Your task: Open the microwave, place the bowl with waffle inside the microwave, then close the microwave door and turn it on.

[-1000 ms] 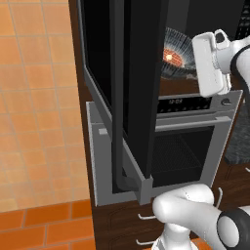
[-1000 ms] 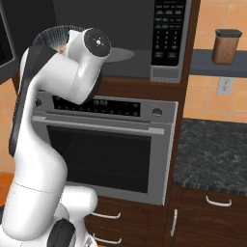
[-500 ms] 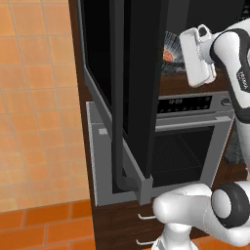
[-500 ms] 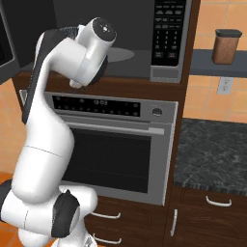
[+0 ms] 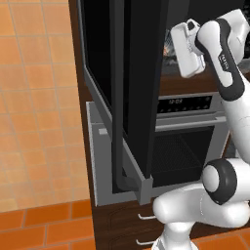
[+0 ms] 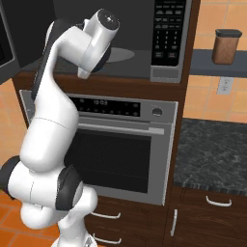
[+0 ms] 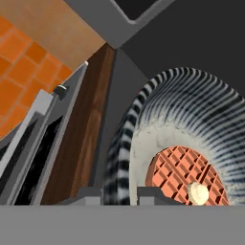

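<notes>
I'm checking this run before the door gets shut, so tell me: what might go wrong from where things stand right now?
The gripper sits at the rim of the striped bowl with the waffle in it, a fingertip on either side of the rim; pulling back carelessly may drag or tip the bowl. The microwave door stands wide open beside the arm, which reaches into the microwave; swinging the door before the arm clears would hit it.

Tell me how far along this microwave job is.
Done: the microwave door stands wide open. In hand: the bowl with the waffle sits close under the gripper, apparently at the cavity mouth; grip unclear. Left: release the bowl, shut the door, press start on the button panel.
</notes>
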